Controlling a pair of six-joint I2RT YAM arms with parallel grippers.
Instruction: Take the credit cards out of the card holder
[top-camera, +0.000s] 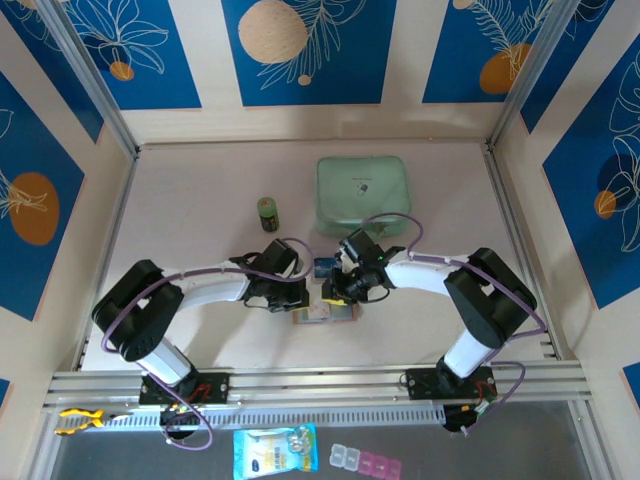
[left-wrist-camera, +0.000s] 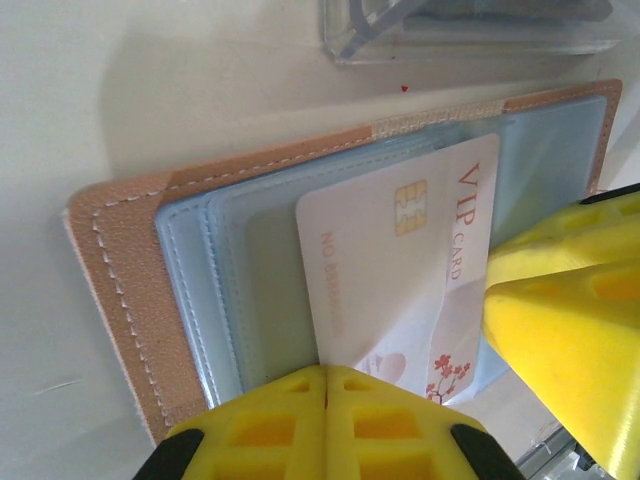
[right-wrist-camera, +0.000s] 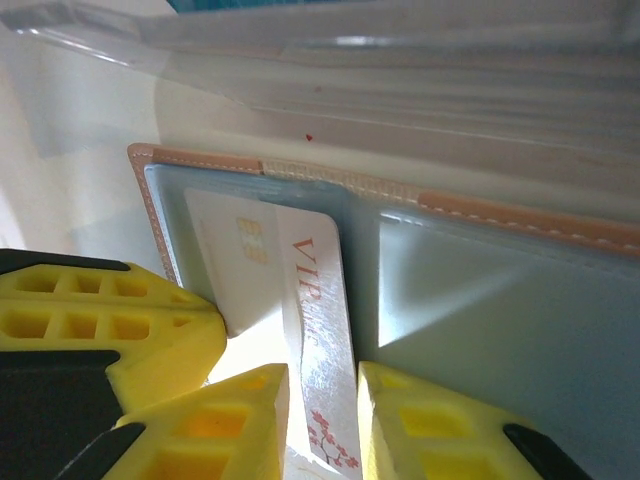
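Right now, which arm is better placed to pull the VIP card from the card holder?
Right. The right arm has its jaws apart either side of the VIP card, ready to close. The left arm has its jaws shut at the edge of the card holder.

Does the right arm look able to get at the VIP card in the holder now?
Probably yes. The free end of the VIP card pokes out of the card holder pocket and sits between the fingers of the right gripper; the shut left gripper rests beside it, not across it.
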